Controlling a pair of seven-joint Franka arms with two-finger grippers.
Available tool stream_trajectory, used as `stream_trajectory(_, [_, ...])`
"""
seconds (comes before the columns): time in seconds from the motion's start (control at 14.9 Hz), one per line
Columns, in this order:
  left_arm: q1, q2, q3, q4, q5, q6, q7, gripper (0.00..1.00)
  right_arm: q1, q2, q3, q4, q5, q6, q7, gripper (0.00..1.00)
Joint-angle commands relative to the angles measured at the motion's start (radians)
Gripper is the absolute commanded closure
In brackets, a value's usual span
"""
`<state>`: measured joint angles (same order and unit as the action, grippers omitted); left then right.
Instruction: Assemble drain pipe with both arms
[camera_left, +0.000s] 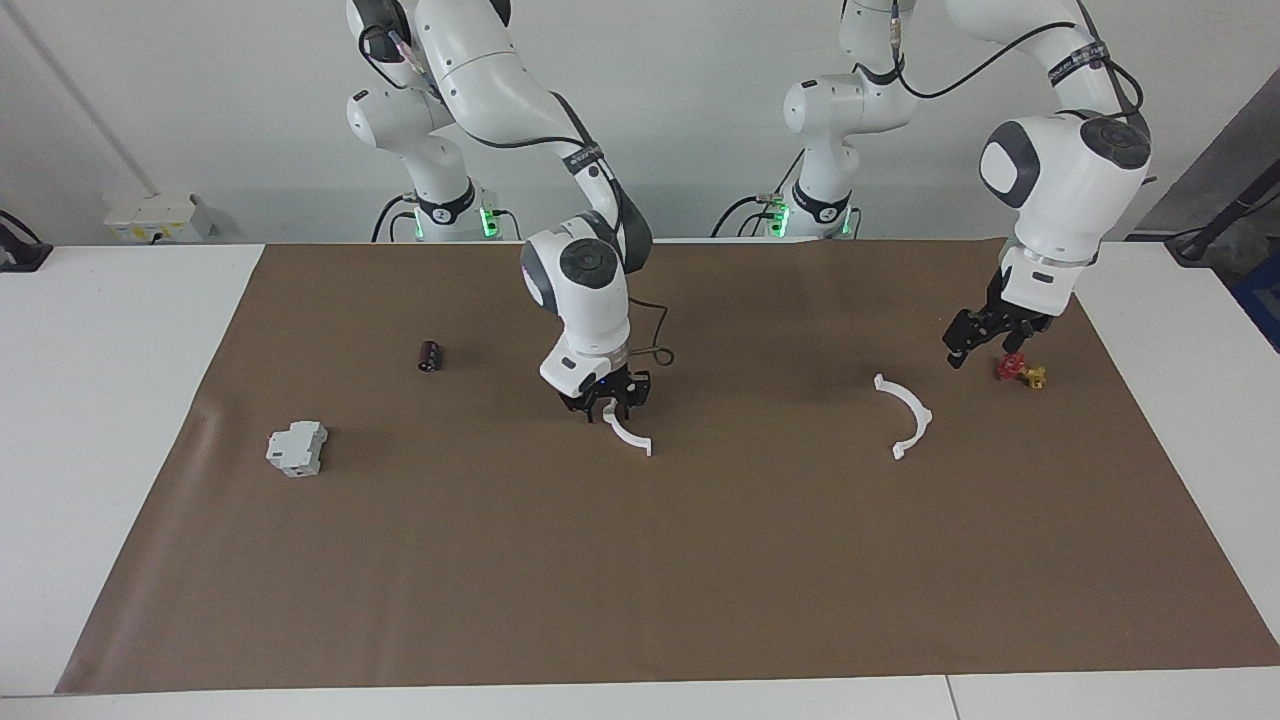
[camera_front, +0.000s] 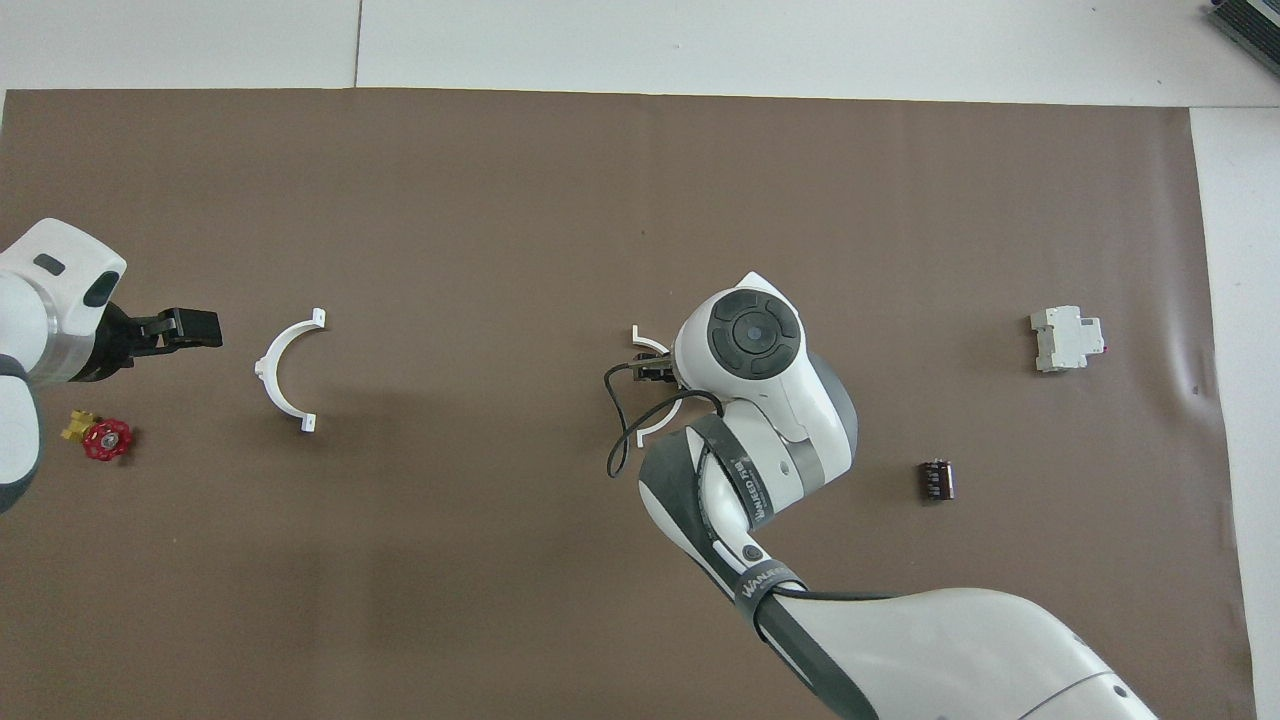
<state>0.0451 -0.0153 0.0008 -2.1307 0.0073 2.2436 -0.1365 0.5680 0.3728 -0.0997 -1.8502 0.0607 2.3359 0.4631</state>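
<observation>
1. facing view: high, across the table, looks toward the arm bases at frame top.
2. overhead view: steeply down from above the robots' end.
3. both share the brown mat (camera_left: 640, 560), half a turn apart.

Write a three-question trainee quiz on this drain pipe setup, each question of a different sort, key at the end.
1. True or false: the two half-rings are already joined.
2. Which pincer is down at a half-ring? A) left B) right
3. What small item lies under the left pincer?

Key:
1. False; one half-ring lies alone, apart from the other half-ring.
2. B; the right pincer.
3. The red-and-yellow valve.
</observation>
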Motion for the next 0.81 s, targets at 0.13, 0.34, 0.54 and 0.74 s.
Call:
stream_trajectory(0.13, [0.004, 0.023, -0.007, -0.113, -0.006, 0.183, -0.084, 0.0, -0.163, -0.143, 0.008, 0.0, -0.01, -0.101, -0.059, 0.0])
stream_trajectory(0.34, [0.002, 0.023, -0.007, -0.173, -0.006, 0.225, -0.11, 0.0, -0.253, -0.184, 0.006, 0.005, -0.01, -0.162, -0.138, 0.0])
stream_trajectory(0.54, [-0.002, 0.023, -0.007, -0.227, -0.004, 0.25, -0.17, 0.0, -0.335, -0.23, 0.006, 0.006, -0.015, -0.258, -0.196, 0.0])
stream_trajectory(0.74, [-0.025, 0.034, -0.009, -0.239, -0.006, 0.278, -0.237, 0.0, -0.419, -0.282, 0.006, 0.005, -0.029, -0.352, -0.29, 0.0])
